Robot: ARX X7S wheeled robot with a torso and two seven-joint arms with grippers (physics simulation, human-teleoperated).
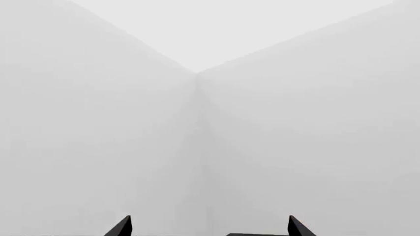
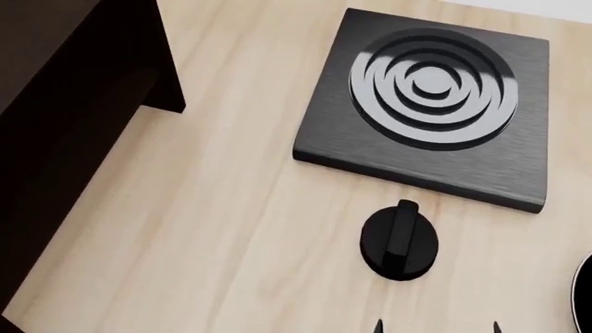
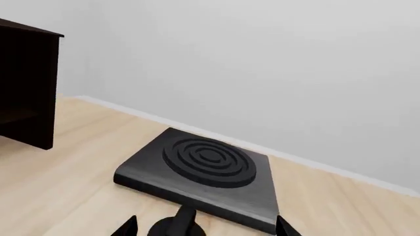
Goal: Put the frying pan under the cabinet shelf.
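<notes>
The cabinet shelf (image 2: 65,118) is a large, very dark brown box at the left of the head view. It also shows in the right wrist view (image 3: 26,83). Only a black curved sliver with a thin light rim shows at the head view's right edge. It looks like the frying pan (image 2: 586,295); the rest of it is out of view. My right gripper (image 2: 437,326) is open and empty, its tips just short of a small black knob. It also shows in the right wrist view (image 3: 204,227). My left gripper (image 1: 208,227) is open and empty, facing a white wall corner.
A square black burner plate (image 2: 370,132) with concentric rings lies on the pale wooden counter (image 2: 213,229), right of the cabinet. The round black knob (image 2: 398,241) sits just in front of it. A white wall (image 3: 262,64) runs behind the counter.
</notes>
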